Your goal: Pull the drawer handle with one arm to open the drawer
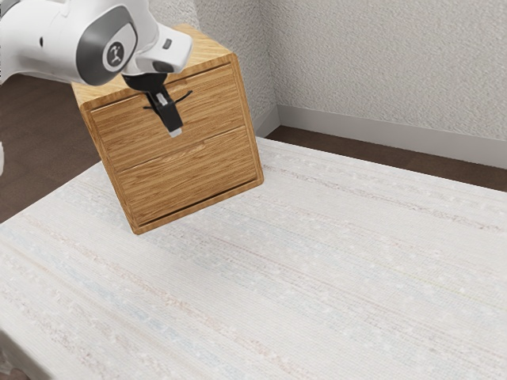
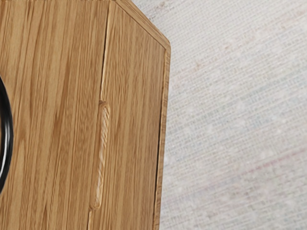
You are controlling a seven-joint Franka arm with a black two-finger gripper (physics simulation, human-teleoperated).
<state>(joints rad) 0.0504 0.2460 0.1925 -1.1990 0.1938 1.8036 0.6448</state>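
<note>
Nearest, pale woven table (image 1: 333, 269); then the gripper (image 1: 173, 127) set right at the black handle (image 1: 184, 96) of the upper drawer (image 1: 210, 99), likely lined up for a straight pull, grip width impossible to tell. Drawer flush in the cabinet (image 1: 198, 182), not yet opened. Exterior view for the whole cabinet; wrist view for the handle's arc beside the upper drawer front

Room corner inspected.
Textured pale wall (image 1: 380, 55), white baseboard (image 1: 396, 133), dark brown floor (image 1: 40, 166); pale grained table (image 1: 317, 277) stood in front.
</note>
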